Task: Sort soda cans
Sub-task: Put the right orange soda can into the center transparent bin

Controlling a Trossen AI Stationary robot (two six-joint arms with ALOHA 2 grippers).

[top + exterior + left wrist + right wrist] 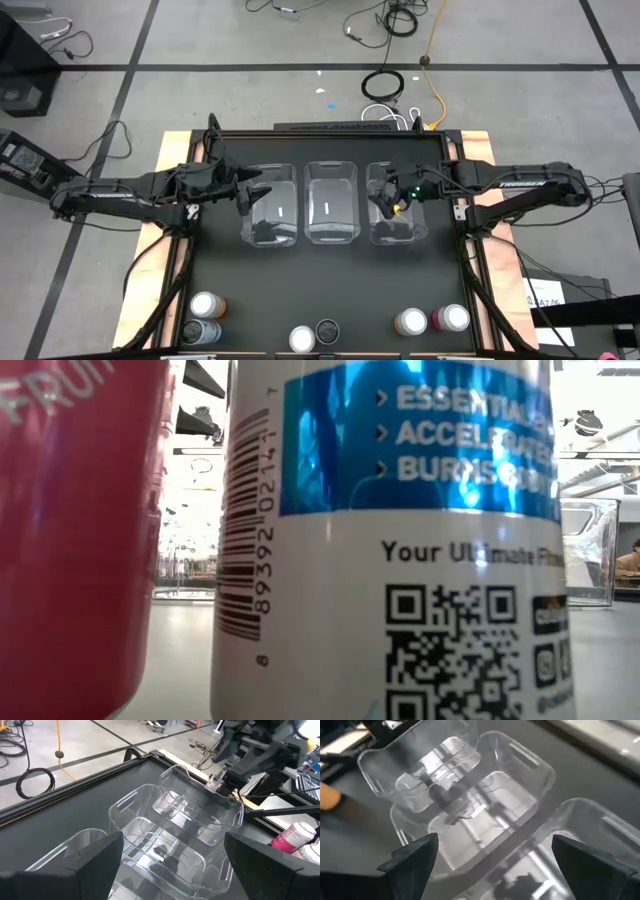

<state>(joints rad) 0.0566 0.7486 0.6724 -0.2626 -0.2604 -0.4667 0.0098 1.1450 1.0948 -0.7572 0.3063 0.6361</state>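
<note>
Both my jaws stand wide and empty: my left gripper [243,193] over the left bin [270,206], my right gripper [385,200] over the right bin [394,205], near the table's [340,285] far edge; the soda cans [205,305] stand upright along its near edge, well apart from both; each arm has cans toward its own near corner, neither arm nearer.

Clear glossy plastic bins [331,203] on a matt black table [330,285]; cans [203,304] silvery-topped.
</note>
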